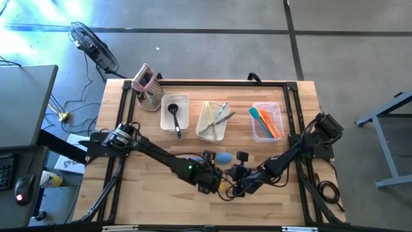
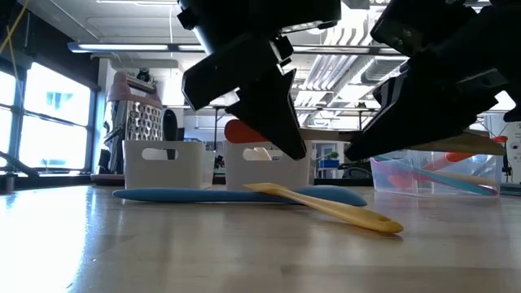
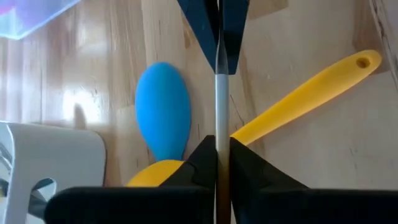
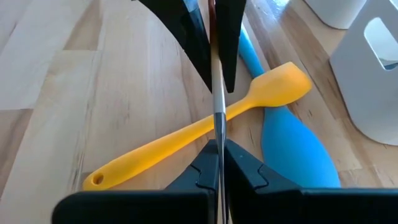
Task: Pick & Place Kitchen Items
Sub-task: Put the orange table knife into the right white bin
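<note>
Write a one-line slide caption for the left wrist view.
Both grippers clamp one thin metal utensil end to end above a yellow spatula and a blue spatula.

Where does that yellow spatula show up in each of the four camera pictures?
High view: yellow spatula mostly hidden under the two grippers at the front middle; I cannot point it out.
Low view: yellow spatula lies across the blue spatula.
Left wrist view: handle beside the blue head.
Right wrist view: lying diagonally.
Shared landmark: the blue spatula.

Yellow spatula (image 4: 186,134) — blue spatula (image 3: 163,109), apparently.
</note>
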